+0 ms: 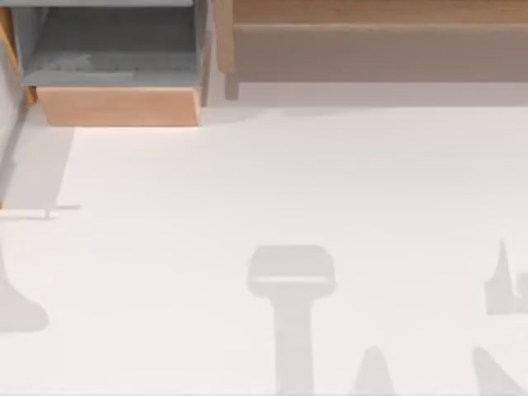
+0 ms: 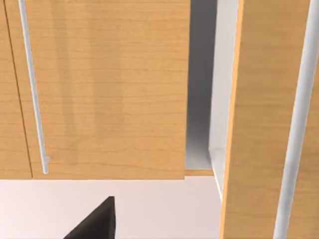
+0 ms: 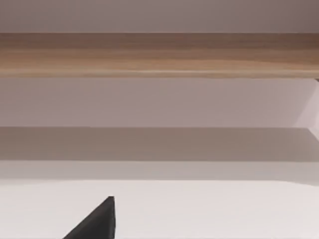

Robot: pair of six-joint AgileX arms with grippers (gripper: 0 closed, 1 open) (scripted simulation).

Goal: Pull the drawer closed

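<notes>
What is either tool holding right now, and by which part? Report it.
Nothing is seen held. The drawer stands pulled out at the table's far left with nothing touching it. Each wrist view shows one dark fingertip over bare table.
</notes>
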